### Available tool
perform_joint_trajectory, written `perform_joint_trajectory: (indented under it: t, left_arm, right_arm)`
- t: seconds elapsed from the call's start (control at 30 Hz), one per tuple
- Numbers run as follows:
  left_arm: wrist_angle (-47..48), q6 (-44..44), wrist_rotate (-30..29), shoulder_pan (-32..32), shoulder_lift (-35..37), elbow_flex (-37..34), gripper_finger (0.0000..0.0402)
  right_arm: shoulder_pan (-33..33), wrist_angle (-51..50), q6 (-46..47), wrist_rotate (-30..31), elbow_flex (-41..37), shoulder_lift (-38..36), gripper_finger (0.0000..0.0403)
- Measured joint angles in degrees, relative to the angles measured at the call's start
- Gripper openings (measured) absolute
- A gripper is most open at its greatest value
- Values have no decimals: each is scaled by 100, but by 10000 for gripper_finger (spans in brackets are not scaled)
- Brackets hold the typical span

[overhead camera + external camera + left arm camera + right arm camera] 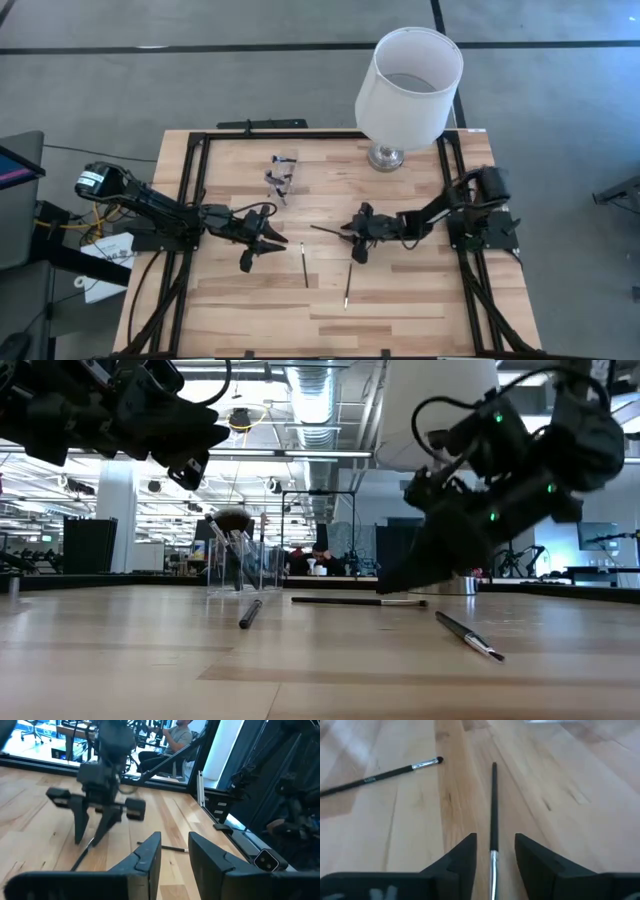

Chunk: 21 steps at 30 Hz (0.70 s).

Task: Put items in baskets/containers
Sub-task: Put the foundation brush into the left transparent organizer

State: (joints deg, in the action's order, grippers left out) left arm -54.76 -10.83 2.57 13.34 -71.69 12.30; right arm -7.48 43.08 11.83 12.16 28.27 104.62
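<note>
Between my right hand's parted fingers lies 1 brush, ungrasped on the tabletop; next I lower and close, while my left hand waits released.

Three makeup brushes are seen lying on the wooden table: a dark brush pointing toward the near edge, a long brush laid crosswise farther back, and a thin brush angled toward the near edge. Behind them a clear container is stood upright, with brushes held inside it — a fluffy dark head is shown on top. The left gripper is hung above the table; the right gripper is lowered close to the long brush.
</note>
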Motion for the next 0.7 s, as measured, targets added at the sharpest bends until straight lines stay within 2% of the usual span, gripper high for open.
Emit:
perform_joint_trajectory:
  t: [0.17,0.33,0.47,0.6,0.7]
  left_arm:
    - [-23,2,0,0,-1,6,95]
    - [-34,40,0,0,-1,6,95]
    - [-78,153,-33,-19,-1,6,95]
    - [-71,-18,-151,-95,-1,6,95]
    - [-4,28,-149,-203,-1,6,95]
  right_arm:
    - [-24,1384,-295,243,8,997,158]
    - [-133,2583,-146,616,40,1954,159]
    - [-269,3240,-393,799,43,2321,129]
    - [-199,3050,-350,743,36,2229,88]
    - [-70,2987,-336,458,9,2153,57]
